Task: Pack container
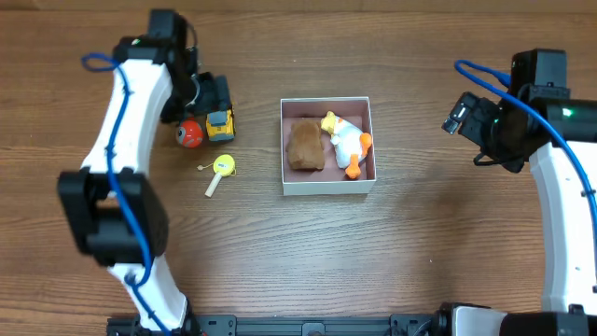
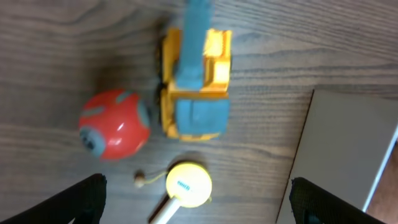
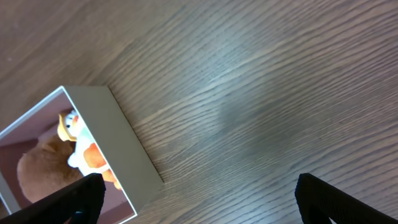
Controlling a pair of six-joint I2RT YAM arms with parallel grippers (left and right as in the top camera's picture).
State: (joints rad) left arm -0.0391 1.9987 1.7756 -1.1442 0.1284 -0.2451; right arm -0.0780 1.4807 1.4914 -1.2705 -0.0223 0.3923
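The container [image 1: 327,186], a shallow white box with a pink floor, sits mid-table and holds a brown plush [image 1: 304,146] and a white-and-orange duck [image 1: 347,144]. Left of it lie a yellow-and-blue toy truck [image 1: 219,122], a red ball [image 1: 189,133] and a yellow paddle toy [image 1: 221,170]. My left gripper [image 2: 198,202] is open above these toys: truck [image 2: 194,87], ball [image 2: 114,124], paddle toy [image 2: 187,185], container wall [image 2: 345,149] at right. My right gripper [image 3: 199,199] is open over bare wood right of the container [image 3: 118,137]; duck [image 3: 84,149] and plush [image 3: 40,171] show inside.
The wooden table [image 1: 448,233] extends around the container. The left arm [image 1: 126,112] curves along the left side and the right arm [image 1: 560,187] stands at the right edge.
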